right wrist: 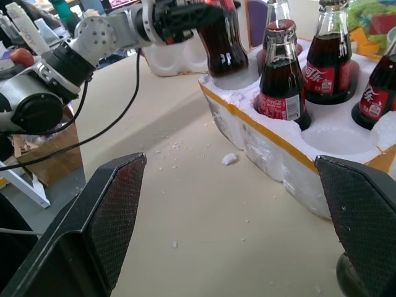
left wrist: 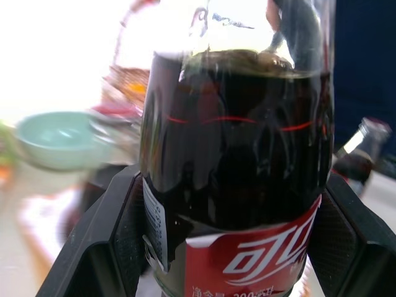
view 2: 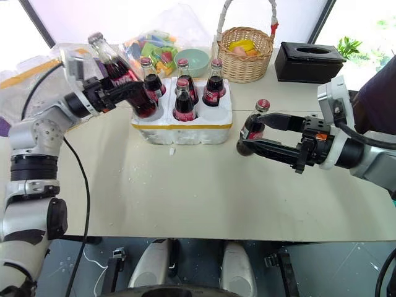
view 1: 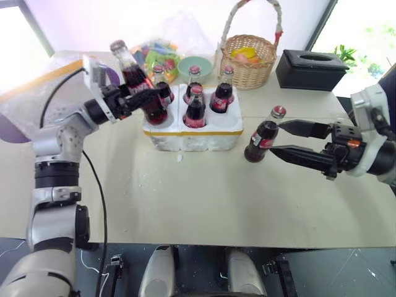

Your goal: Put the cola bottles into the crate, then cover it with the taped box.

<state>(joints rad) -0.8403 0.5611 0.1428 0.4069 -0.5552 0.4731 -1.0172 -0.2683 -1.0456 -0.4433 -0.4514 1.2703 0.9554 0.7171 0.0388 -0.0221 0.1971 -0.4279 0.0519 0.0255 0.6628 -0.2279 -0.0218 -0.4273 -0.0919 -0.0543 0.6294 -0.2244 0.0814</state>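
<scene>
Bench (view 1: 204, 204): bare front part nearest the camera, a few white styrofoam crumbs near the crate.
Right end effector (view 1: 281, 139): fingers spread wide, level, reaching toward the crate; holding nothing.
Loose bottle (view 1: 264, 136): standing on the bench just right of the crate, between the right fingers; not clamped.
Left end effector (view 2: 139, 93): clamped on a cola bottle around the body.
Held bottle (view 1: 137, 79): tilted, neck leaning away from the crate, base over the crate's near-left corner well, not yet seated.
Crate (view 1: 204, 133): mid-bench, yellow tape band on its rim.
Bottles in crate: four seated upright; front-middle (view 1: 195, 108), three in the back row.
Empty wells: near-left, with the held one above it, and near-right (right wrist: 337, 137).
Taped box: a white styrofoam block (right wrist: 170, 59) sits past the left arm in the right wrist view; can't confirm it is the box.
Progress: four of six bottles in, fifth about to go in, sixth standing on the bench.
Left to do: seat fifth, load sixth, then cover the crate with the box.
Background: wicker basket (view 1: 249, 59), green bowl (view 1: 195, 65), black tissue box (view 1: 311, 69).
</scene>
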